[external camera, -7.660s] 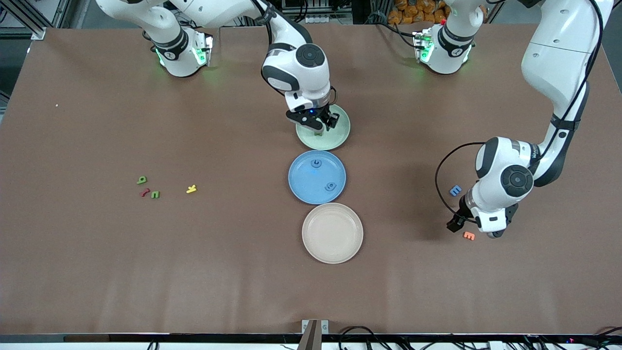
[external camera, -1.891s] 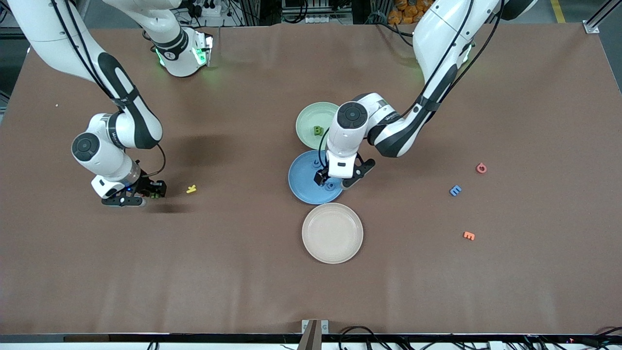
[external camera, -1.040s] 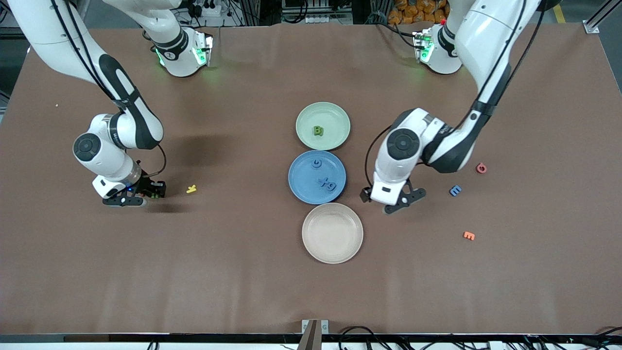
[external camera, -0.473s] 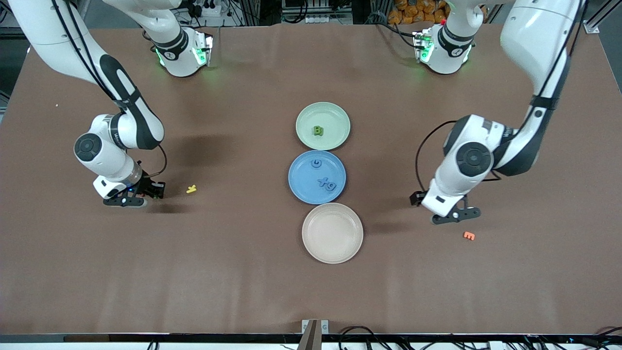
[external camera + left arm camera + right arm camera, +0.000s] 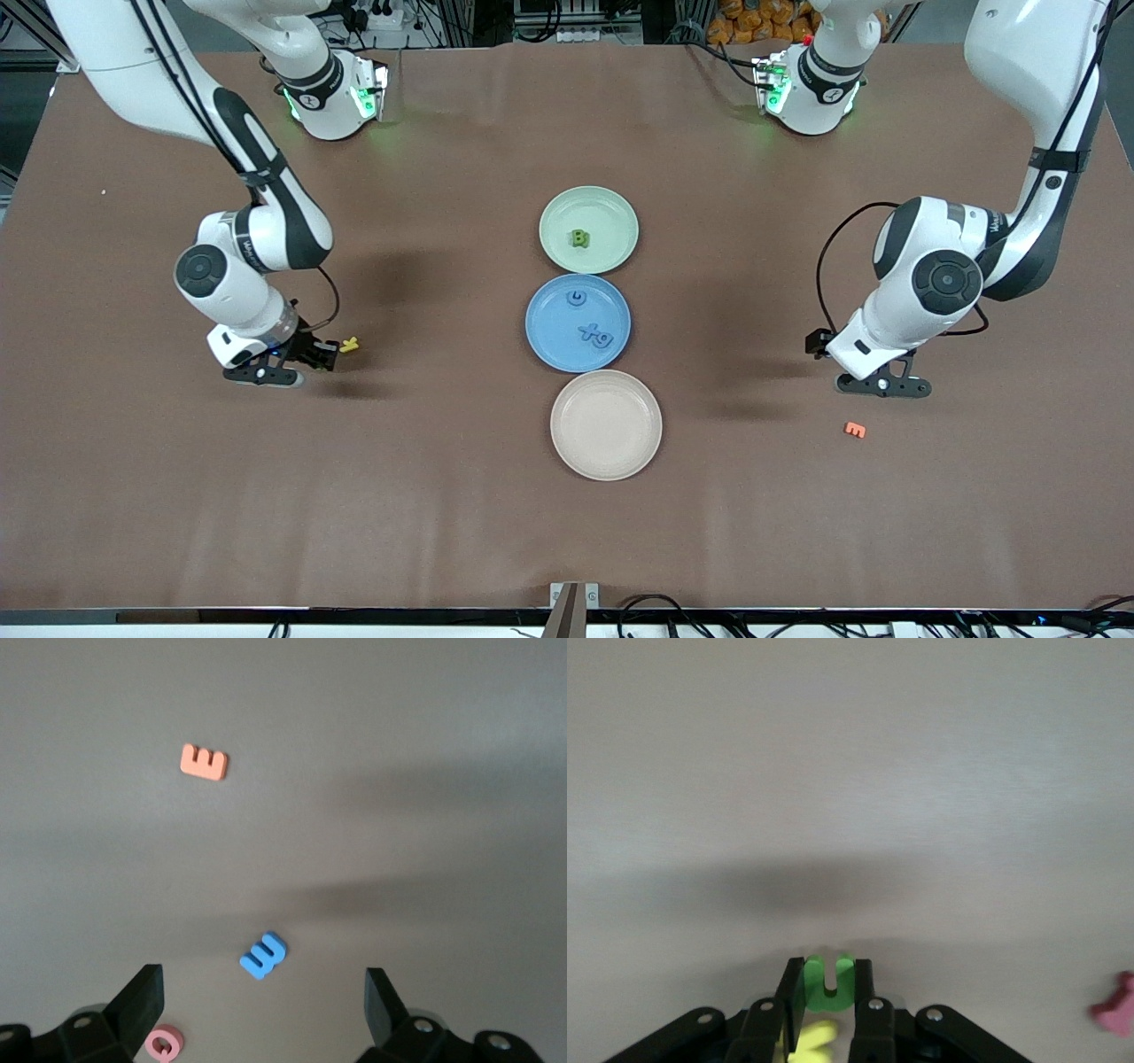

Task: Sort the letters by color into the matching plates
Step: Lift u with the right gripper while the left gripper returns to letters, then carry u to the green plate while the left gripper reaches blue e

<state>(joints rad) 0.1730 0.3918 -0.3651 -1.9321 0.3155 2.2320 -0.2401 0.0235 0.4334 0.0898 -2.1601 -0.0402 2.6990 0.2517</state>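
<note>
My right gripper (image 5: 317,356) is shut on a green letter (image 5: 824,976) and holds it just above the table, beside a yellow letter (image 5: 349,345). My left gripper (image 5: 864,372) is open and empty over a blue letter (image 5: 263,955), which the arm hides in the front view. The pale green plate (image 5: 611,213) holds one green letter (image 5: 580,237). The blue plate (image 5: 549,341), nearer the front camera, holds three blue letters (image 5: 595,335). In the right wrist view my right gripper (image 5: 827,992) grips the letter between both fingers.
A beige plate (image 5: 606,424) lies nearest the front camera in the row of plates. An orange letter (image 5: 855,429) and a pink-red letter (image 5: 162,1043) lie near the blue letter. Another pink-red letter (image 5: 1116,1005) lies near my right gripper.
My left arm has swung from the blue plate to over the blue letter at its end of the table. My right gripper has moved toward the plates with the green letter.
</note>
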